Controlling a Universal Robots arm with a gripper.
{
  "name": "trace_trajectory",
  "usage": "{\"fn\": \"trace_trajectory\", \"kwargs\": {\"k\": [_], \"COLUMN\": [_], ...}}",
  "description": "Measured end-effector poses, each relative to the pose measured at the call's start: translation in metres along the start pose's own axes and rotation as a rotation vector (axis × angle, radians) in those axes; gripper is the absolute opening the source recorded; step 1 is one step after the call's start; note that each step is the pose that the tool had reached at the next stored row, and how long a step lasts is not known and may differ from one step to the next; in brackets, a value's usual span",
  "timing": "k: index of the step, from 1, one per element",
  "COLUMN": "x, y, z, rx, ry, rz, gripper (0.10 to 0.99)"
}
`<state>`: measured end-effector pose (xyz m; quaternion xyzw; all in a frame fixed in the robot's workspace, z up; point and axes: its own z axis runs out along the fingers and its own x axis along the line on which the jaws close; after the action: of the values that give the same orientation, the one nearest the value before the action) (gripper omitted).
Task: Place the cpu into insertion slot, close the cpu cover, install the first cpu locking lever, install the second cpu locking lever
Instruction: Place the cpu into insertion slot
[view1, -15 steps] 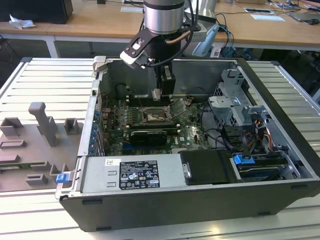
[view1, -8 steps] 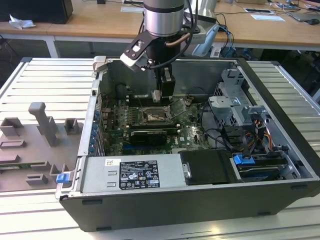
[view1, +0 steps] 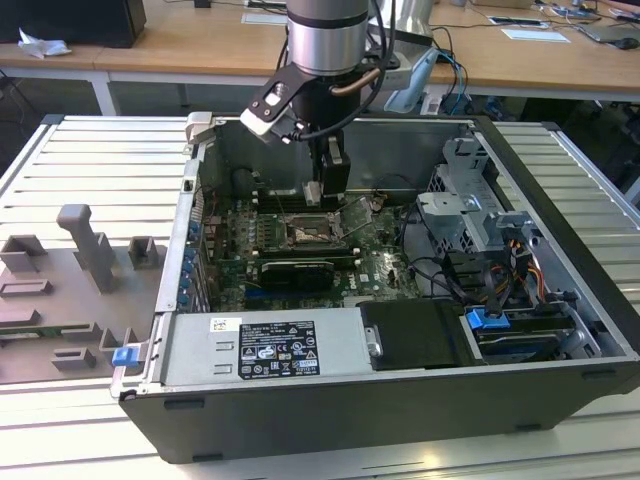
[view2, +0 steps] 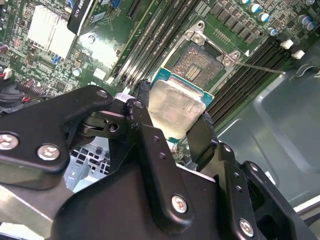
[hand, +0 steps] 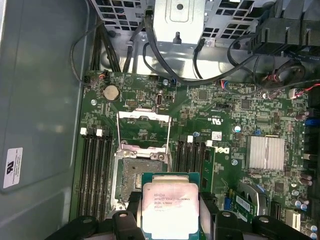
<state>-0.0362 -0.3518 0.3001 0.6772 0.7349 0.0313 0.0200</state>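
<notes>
Closest to your wrist cameras are the black fingers (view2: 150, 150). The jaws are clamped on the cpu (view2: 175, 106) by two opposite edges, with its silver face toward the lens. The cpu is held clear of the slot (view2: 200, 65), whose dark contact field lies bare just beyond the chip. A thin lever (view2: 262, 68) sticks out from one corner of the slot. In the first wrist view the cover (hand: 142, 116) is swung open on its hinge, lying back off the slot and showing green board through its window. Memory slots (hand: 95, 170) run along both sides of the slot, and a finned heatsink (hand: 267, 152) sits well apart. In the exterior view the arm (view1: 325, 40) comes down at twelve o'clock from the slot, the graphics card (view1: 295, 272) lies at six o'clock and the drive cage (view1: 465, 210) at three. The case (view1: 400, 420) rests on the ribbed counter (view1: 80, 160), with grey fixtures (view1: 90, 245) at its nine o'clock.
</notes>
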Motion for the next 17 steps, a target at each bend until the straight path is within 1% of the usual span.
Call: {"fn": "trace_trajectory", "kwargs": {"k": [8, 12, 13, 15, 17], "x": [-0.0001, 0.0014, 0.0030, 0.0030, 0.0030], "y": [-0.0003, -0.0005, -0.0007, -0.0012, -0.0013], "z": [0.0035, 0.0085, 0.0125, 0.0166, 0.0180], "rx": [0.000, 0.000, 0.000, 0.000, 0.000], "ry": [0.0000, -0.0002, -0.0002, -0.0004, -0.0004], "rz": [0.000, 0.003, 0.004, 0.005, 0.005], "gripper": [0.541, 0.541, 0.541, 0.541, 0.541]}}
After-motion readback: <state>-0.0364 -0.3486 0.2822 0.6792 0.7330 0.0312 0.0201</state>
